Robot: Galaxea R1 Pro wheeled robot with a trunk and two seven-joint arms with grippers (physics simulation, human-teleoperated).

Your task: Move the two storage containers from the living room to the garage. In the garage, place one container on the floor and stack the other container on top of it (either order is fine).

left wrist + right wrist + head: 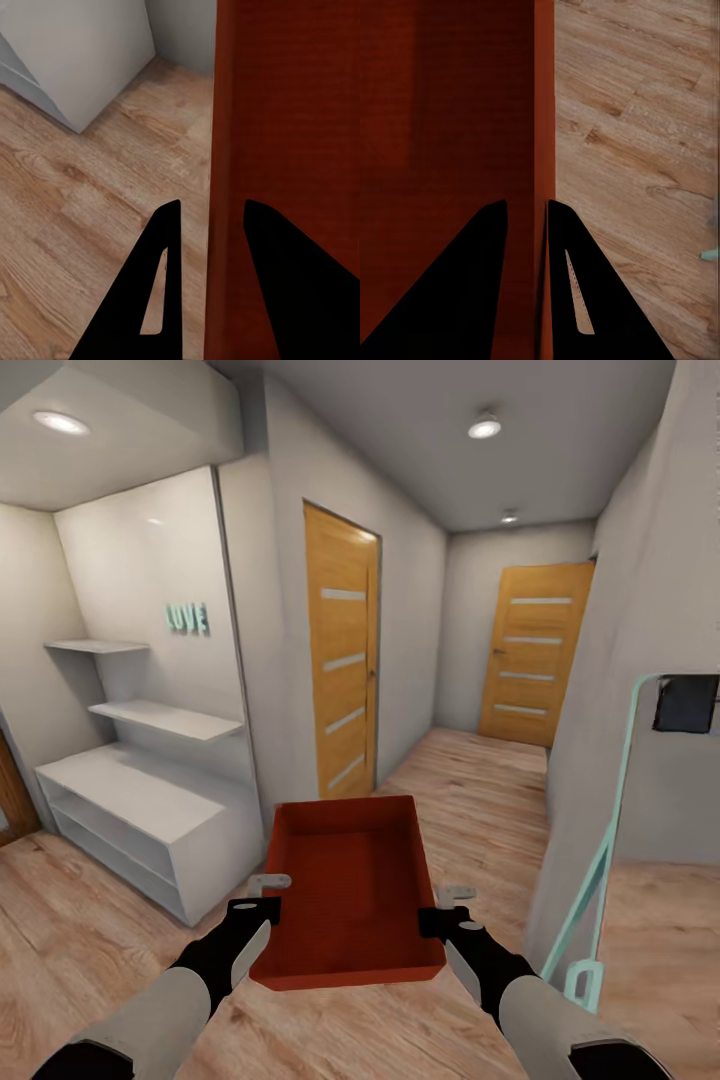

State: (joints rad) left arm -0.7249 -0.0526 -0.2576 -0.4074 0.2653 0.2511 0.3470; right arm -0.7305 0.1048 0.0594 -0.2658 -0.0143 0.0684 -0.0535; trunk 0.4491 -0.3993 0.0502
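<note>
Carrying one bin [350, 890] down a wood-floored hallway, you are gripping it on both sides: left jaws [212, 247] and right jaws [526, 247] each clenching a side wall between them. Reaching the garage, setting down and stacking are all remaining.

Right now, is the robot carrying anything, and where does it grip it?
Yes: one red bin, held up between both arms. The left gripper clamps its left wall, the right gripper its right wall, each with one finger inside and one outside.
</note>
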